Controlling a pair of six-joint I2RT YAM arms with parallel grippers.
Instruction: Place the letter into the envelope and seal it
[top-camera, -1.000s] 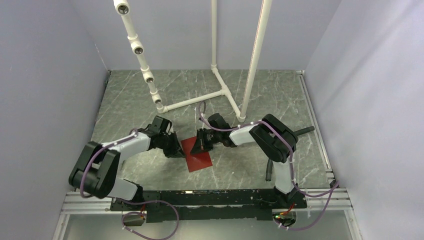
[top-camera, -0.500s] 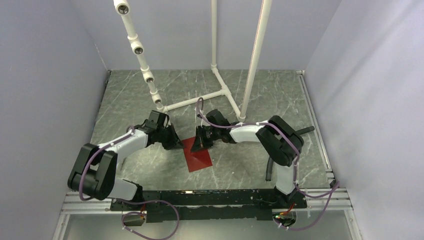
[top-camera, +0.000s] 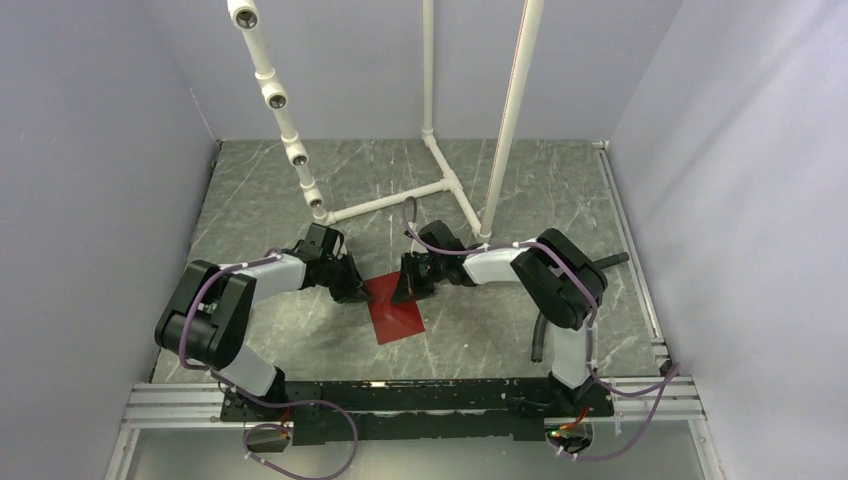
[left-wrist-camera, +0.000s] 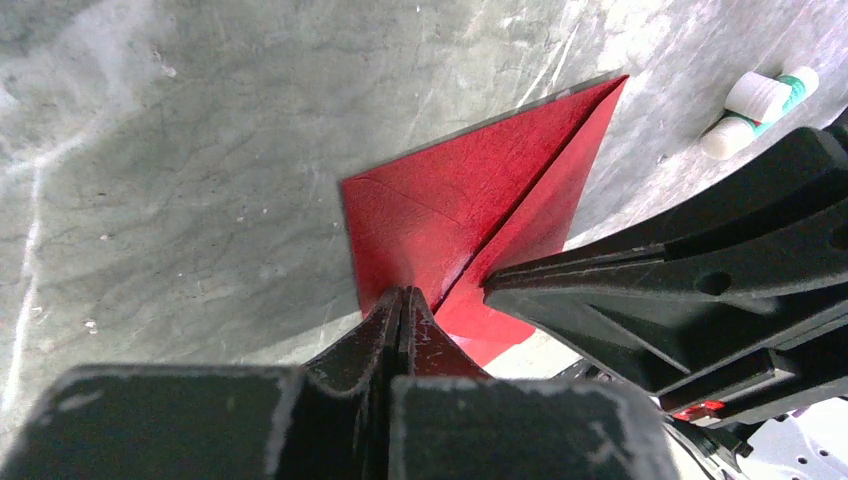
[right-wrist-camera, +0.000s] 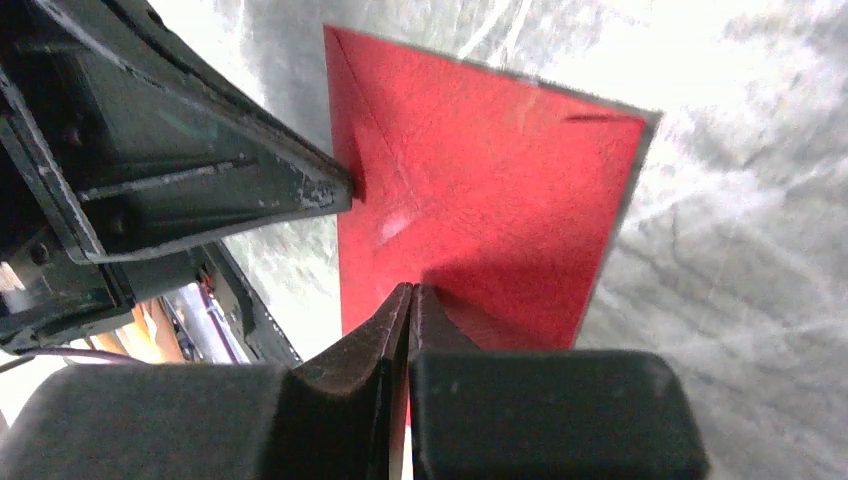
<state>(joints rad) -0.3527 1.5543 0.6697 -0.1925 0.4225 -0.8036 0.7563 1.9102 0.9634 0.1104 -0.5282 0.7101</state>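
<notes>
Top external view: envelope (top-camera: 396, 314) lies flat on the marbled grey-green table (top-camera: 500, 190), approx mid-table, set a bit askew w/ one short end toward the arm bases; left claw (top-camera: 357, 292) reaches in from the left to the envelope's far-left corner, right claw (top-camera: 403, 290) reaches in from the right to its far end; the two tips are near each other w/ red paper btwn them; white pipe frame (top-camera: 440, 190) stands on the table beyond both arms. Left wrist view: left claw clenched, fingers tight together w/ nothing btwn them, tip down on the red surface beside a diagonal crease; the envelope's far corner points away from the cam; right claw's black fingers cross the right side of the view, tip touching the paper just beside the left tip; small white tube w/ green band (left-wrist-camera: 762, 104) lies on the table past the envelope. Right wrist view: right claw also clenched, fingers pressed together, tip resting on the envelope near its edge; left claw tip touches the paper at the left edge, a small dent beside it.
</notes>
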